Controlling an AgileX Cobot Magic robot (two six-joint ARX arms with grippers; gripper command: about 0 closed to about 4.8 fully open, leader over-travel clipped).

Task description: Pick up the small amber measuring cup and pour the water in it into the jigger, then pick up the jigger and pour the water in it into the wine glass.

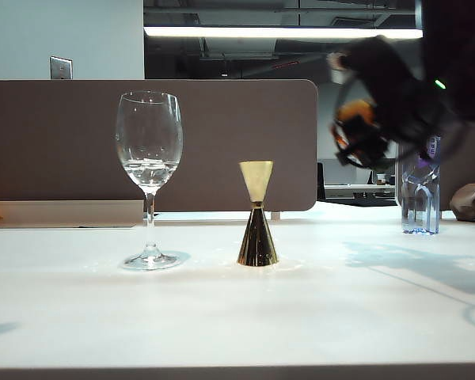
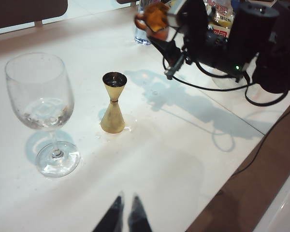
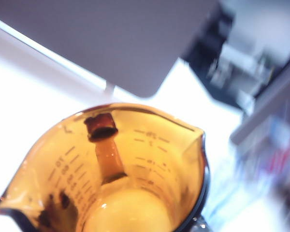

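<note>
With the cup (image 2: 156,15) held in the right gripper (image 2: 176,21) above and right of the jigger (image 1: 257,215), its lip is to be centred over the jigger's mouth before tilting, while the left gripper (image 2: 126,212), fingers nearly closed and empty, is kept high over the table (image 1: 317,309).

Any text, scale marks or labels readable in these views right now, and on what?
Small amber measuring cup, held in the right gripper: graduation lines and numerals inside its wall, too blurred to read.
Water bottle: purple label, unreadable.
Red-and-white packaging behind the right arm: print too small.
Jigger, wine glass: none.
</note>
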